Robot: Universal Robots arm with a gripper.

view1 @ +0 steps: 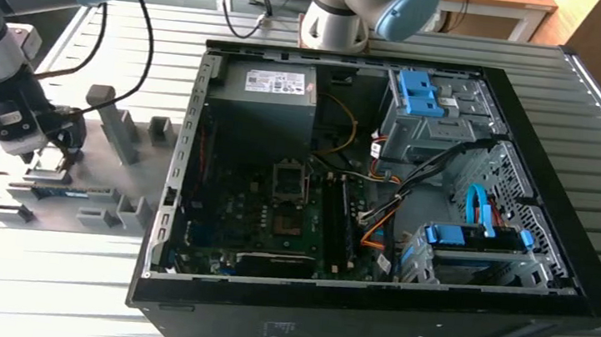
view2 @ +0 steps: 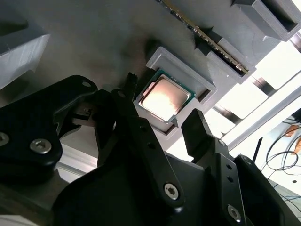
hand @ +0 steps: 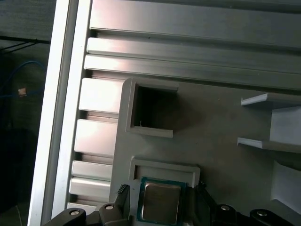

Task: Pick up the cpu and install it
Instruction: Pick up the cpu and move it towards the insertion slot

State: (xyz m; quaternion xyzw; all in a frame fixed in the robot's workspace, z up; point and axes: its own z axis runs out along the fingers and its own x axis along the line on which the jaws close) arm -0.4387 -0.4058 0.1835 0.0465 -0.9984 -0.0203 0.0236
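One cpu (view2: 164, 99) is lying flat, shiny face up, in its shallow grey nest (view2: 184, 63). That nest is sitting near the edge of the grey fixture plate (view1: 99, 166), towards the table (view1: 44, 276) edge on the exterior view's left. Your gripper (view2: 162, 107) is hovering just over it with its jaws standing wide, one black finger (view2: 141, 136) on each side of the nest, gripping nothing. You are looking at a task barely begun, I judge: the chip is not yet lifted, and the socket (view1: 289, 186) inside the open computer case (view1: 373, 331) is waiting well apart, so both the pick and the install are left undone.
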